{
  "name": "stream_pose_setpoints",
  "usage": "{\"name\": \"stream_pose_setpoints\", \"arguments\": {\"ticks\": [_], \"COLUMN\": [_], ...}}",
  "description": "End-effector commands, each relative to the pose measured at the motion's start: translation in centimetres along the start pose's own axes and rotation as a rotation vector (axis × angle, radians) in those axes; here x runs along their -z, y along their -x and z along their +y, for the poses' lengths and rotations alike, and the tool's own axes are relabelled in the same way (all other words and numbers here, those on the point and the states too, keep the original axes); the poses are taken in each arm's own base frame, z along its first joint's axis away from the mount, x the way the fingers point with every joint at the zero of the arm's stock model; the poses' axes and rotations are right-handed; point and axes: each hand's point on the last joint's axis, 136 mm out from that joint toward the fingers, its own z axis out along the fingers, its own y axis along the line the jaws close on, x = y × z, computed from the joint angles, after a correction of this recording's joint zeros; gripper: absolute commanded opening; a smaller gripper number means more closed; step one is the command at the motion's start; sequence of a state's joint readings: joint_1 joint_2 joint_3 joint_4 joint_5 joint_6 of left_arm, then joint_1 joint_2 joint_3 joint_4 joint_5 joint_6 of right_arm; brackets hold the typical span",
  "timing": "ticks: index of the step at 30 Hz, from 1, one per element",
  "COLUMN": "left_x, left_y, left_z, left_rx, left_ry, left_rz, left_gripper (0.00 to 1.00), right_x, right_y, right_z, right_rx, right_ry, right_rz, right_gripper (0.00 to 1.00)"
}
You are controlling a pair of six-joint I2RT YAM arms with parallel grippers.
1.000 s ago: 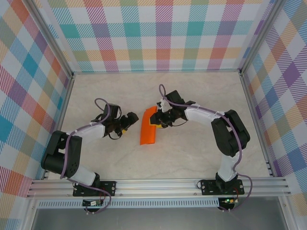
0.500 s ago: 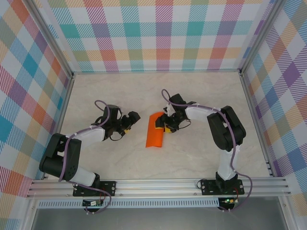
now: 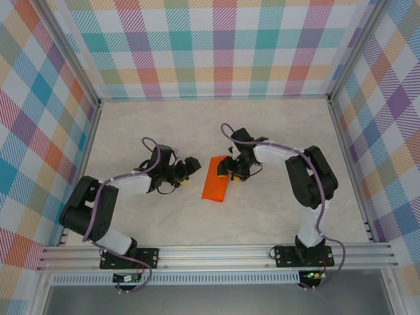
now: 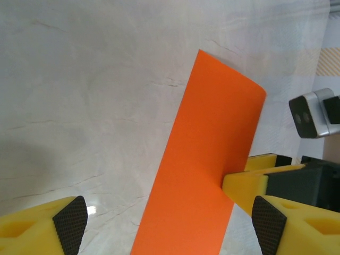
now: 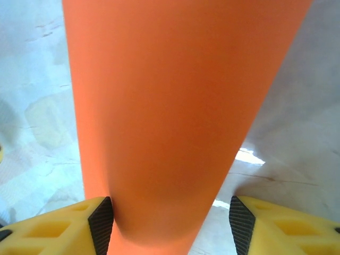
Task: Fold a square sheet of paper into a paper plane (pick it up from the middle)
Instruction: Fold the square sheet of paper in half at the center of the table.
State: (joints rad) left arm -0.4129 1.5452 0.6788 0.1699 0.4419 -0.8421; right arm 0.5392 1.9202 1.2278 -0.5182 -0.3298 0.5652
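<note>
My right pincer (image 3: 231,172) touches the upper right edge of the folded orange sheet of paper (image 3: 214,189) on the desk (image 3: 151,128). My left pincer (image 3: 190,165) sits just left of the sheet, apart.

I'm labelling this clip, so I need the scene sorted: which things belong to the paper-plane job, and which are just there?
In the job:
orange sheet of paper
right hand, at the sheet's edge
left hand, close by

Just there:
table
plaid walls
metal frame rail
</note>
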Motion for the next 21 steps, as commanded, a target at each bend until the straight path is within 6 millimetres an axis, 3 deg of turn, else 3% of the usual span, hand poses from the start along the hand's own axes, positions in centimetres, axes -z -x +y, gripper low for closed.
{"name": "stream_pose_setpoints", "arguments": {"ticks": [1,12,21], "left_x": [-0.6,-2.1,-2.4], "left_y": [0.3,0.3,0.5], "left_z": [-2.1,-2.2,-2.3], "left_rx": [-0.055,-0.108,-0.13], "left_ry": [-0.045,-0.001,-0.017], "left_rz": [-0.008,0.002,-0.009], "left_gripper": [0.78,0.75,0.72], "right_x": [0.7,-1.2,-2.5], "right_y": [-0.3,-1.4,-2.1], "right_z": [-0.9,-4.1,-5.4], "right_rx": [-0.03,-0.014,-0.009], "right_ry": [-0.053,-0.169,-0.203], "right_rz": [-0.005,0.051,0.103], "right_gripper": [0.59,0.53,0.51]}}
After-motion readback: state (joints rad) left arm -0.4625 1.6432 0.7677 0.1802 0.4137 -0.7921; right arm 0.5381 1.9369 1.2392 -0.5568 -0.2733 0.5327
